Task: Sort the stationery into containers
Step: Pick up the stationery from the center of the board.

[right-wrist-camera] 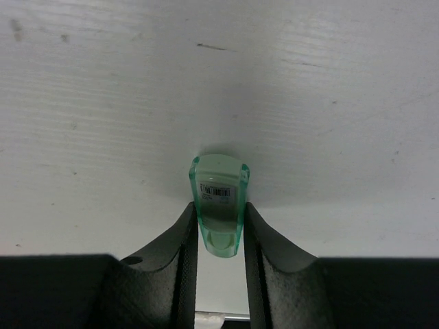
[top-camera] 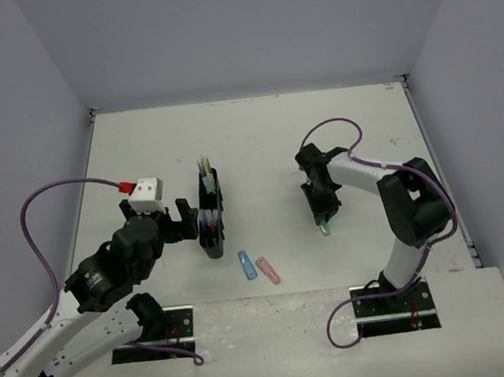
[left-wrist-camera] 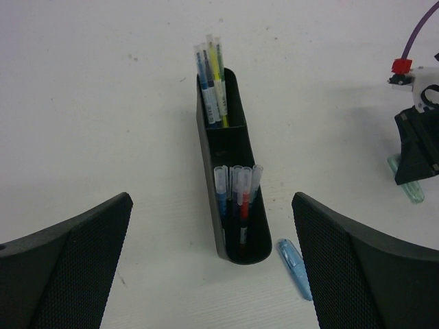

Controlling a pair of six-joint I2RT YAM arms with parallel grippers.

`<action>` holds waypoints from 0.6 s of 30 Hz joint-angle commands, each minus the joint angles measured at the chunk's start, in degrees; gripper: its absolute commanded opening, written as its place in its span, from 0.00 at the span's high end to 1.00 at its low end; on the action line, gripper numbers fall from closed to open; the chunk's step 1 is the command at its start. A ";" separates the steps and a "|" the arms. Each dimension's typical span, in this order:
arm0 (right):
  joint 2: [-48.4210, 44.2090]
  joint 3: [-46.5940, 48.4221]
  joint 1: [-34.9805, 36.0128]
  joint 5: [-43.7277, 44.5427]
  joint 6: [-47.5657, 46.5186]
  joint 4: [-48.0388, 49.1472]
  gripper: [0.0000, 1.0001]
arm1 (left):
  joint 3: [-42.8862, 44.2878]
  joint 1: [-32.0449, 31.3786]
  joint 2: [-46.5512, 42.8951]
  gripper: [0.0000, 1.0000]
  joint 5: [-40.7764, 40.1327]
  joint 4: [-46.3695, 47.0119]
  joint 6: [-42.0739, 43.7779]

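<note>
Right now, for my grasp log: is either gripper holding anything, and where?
Right gripper pinches the green piece by the sides of its middle; left gripper holds nothing.

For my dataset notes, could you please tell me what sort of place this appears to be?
Probably a robotics lab test cell: a white table boxed in by grey walls, a left arm and right arm bolted at its near edge, and a black organiser of pens.

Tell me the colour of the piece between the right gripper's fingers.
Translucent green piece with a white label, best seen in the right wrist view.
</note>
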 commanded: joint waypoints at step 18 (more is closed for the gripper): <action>-41.69 -8.00 28.79 -6.79 2.06 34.92 1.00 | -0.80 0.18 13.09 0.13 35.64 34.39 -6.16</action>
